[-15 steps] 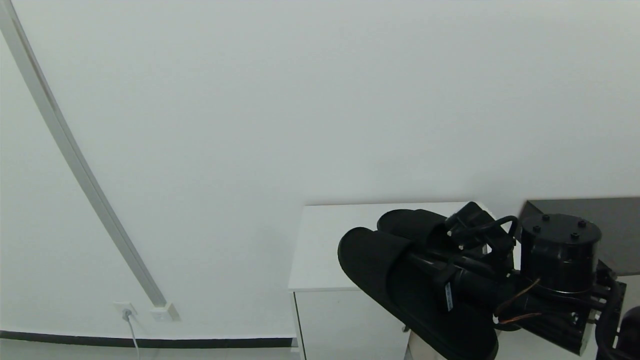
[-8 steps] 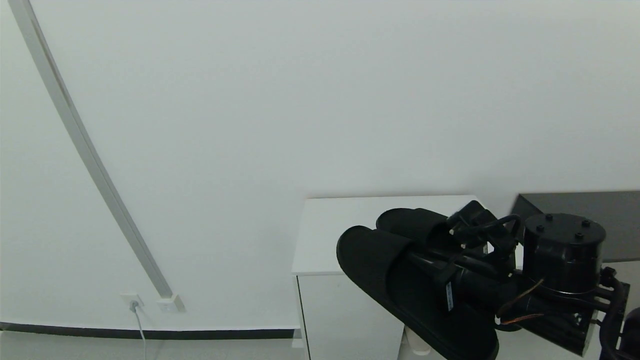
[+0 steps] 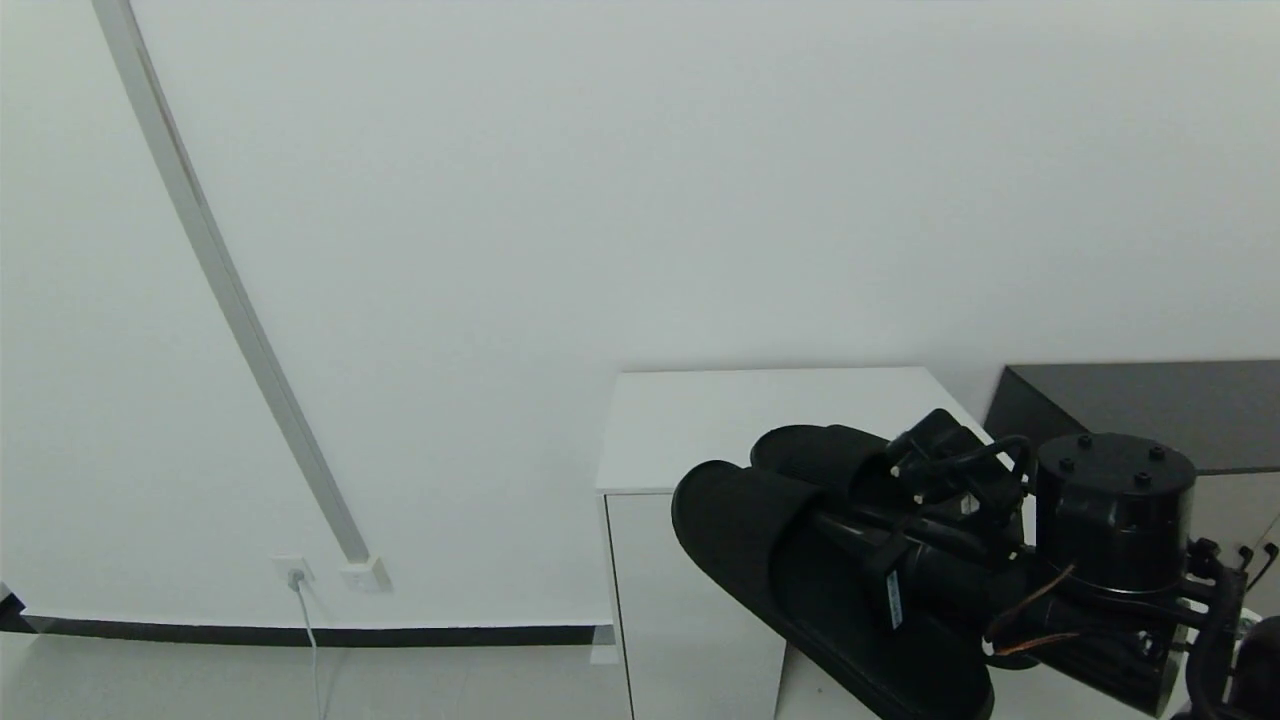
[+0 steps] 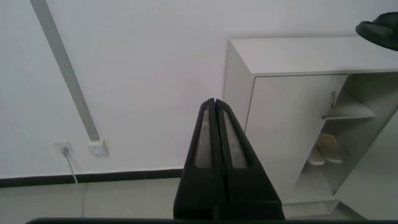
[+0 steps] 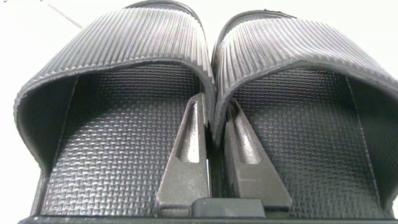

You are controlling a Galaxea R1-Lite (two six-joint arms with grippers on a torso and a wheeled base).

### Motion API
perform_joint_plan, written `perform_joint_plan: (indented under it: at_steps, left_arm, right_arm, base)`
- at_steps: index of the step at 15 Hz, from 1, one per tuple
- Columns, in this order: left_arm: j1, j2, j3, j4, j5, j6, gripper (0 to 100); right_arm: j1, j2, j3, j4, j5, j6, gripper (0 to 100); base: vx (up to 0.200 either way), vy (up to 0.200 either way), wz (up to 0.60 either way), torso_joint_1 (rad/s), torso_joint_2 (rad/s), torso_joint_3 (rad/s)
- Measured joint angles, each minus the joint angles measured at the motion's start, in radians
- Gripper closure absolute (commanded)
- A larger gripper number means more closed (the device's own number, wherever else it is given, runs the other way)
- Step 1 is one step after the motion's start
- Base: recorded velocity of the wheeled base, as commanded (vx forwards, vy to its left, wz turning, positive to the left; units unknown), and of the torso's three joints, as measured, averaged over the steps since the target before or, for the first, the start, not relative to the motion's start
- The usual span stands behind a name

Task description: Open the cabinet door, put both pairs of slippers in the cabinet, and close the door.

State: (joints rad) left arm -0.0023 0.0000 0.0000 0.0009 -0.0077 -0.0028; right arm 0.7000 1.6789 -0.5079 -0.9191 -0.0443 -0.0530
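My right gripper [image 3: 862, 503] is shut on a pair of black slippers [image 3: 770, 540], held in the air in front of the white cabinet [image 3: 700, 425]. In the right wrist view the two fingers [image 5: 189, 146] reach into the two black slippers [image 5: 124, 93] and pinch their adjoining inner walls together. My left gripper [image 4: 214, 143] is shut on nothing and hangs off to the cabinet's side. Past it the cabinet [image 4: 292, 130] stands open on its far half, showing a shelf [image 4: 348, 112] and a pale pair of slippers [image 4: 329, 149] inside. The toe of a black slipper [image 4: 380, 28] shows above the cabinet top.
A dark tabletop [image 3: 1150, 400] adjoins the cabinet on the right. On the white wall a slanted conduit [image 3: 230, 290] runs down to a socket with a plugged cable [image 3: 297, 580]. Bare floor lies left of the cabinet.
The whole head view has shifted: the cabinet and the conduit now sit higher and further right in the picture. The black slippers stay in my right gripper.
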Motion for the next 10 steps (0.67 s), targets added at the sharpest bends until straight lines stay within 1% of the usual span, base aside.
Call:
perform_joint_plan:
  at_steps: [10]
  left_arm:
    - [0.000,0.000,0.000,0.001,0.000,0.000,100]
  right_arm:
    - [0.005,0.021,0.001,0.001,0.000,0.000,100]
  base:
    - [0.000,0.000,0.00,0.000,0.00,0.000]
